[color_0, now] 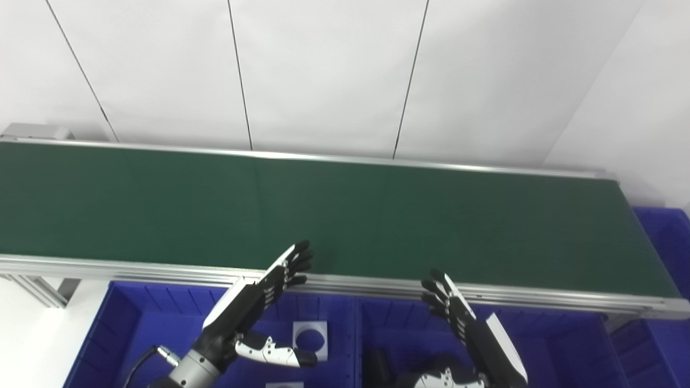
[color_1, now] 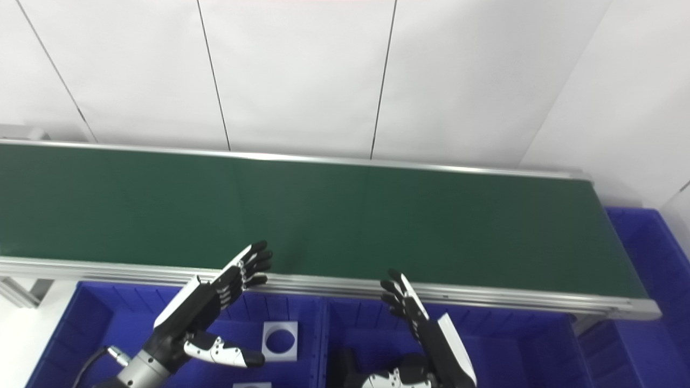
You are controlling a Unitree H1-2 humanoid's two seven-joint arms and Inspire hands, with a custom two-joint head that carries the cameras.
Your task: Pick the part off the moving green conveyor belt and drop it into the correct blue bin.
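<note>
While both hands hover spread and empty at the near rail, the green conveyor belt (color_0: pixel 345 215) carries no visible part. Left hand (color_0: pixel 259 302) reaches slightly farther over the belt edge than right hand (color_0: pixel 463 318), above the blue bins (color_0: pixel 129 318).

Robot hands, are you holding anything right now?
No. The left hand and right hand are both open and empty, raised near the bare green belt.

The green conveyor belt (color_0: pixel 345 215) lies bare across its width; its near metal rail (color_0: pixel 377 285) stands between it and the blue bins (color_0: pixel 135 323).
</note>
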